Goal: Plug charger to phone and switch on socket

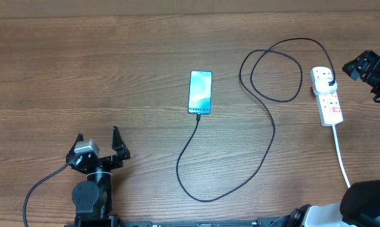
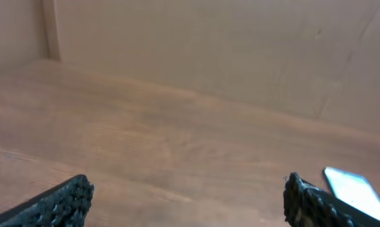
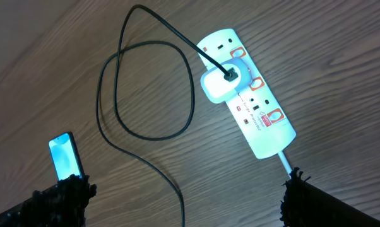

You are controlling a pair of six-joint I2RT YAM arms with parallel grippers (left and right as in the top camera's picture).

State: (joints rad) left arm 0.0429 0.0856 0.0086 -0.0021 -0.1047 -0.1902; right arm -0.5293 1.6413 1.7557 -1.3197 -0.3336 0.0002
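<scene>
- phone [image 1: 200, 93] lies screen-up mid-counter [image 1: 114, 63]; charger [image 1: 270, 126] meets its near short edge, looping right to the socket [image 1: 327, 96]
- right hand [image 3: 189, 185] hovers over the socket – jaws spread, empty
- left hand [image 1: 97, 140] sits by the front edge, released, with open wood towards the phone

A brown wood-grain tabletop [image 1: 114, 75] spans the whole overhead view. In the left wrist view, a plain tan board wall [image 2: 209, 44] stands upright along its far edge.

looks like a robotics lab bench: wood-grain table [image 1: 114, 69], plain brown board wall [image 2: 209, 44] behind it.
</scene>
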